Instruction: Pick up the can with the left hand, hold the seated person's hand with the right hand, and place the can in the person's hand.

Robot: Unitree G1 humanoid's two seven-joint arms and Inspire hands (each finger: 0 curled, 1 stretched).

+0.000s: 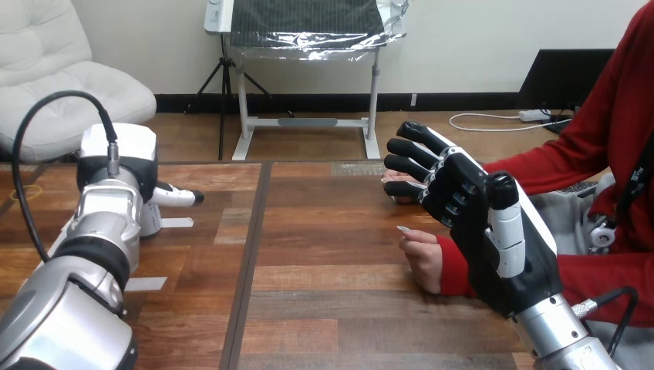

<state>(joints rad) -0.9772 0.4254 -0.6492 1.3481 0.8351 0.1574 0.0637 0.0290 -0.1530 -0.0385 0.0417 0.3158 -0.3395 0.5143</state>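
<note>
The robot's right hand (468, 202) is up off the wooden desk (332, 308) on the side where the person sits. It is open, its fingers (409, 146) straight and a little spread, reaching toward the far side, with its thumb (503, 212) standing up along the near edge. It sits between the person's two hands. The person's nearer hand (423, 258) rests on the desk as a loose fist, just beside and below the robot's palm, its red sleeve running behind the robot's wrist. The person's farther hand (393, 179) peeks out past the robot's fingertips, low on the desk. None of the robot's fingers curl round either one, and whether the palm touches them I cannot tell from here. Across the desk, the left arm stretches forward along the surface, and the left hand (123, 142) is turned with its white back up, low over the wood. Whether it is open or closed I cannot tell, and the can may be under it; the hand's bulk hides that spot. Two pale strips of tape (177, 223) lie on the desk near that arm.
</note>
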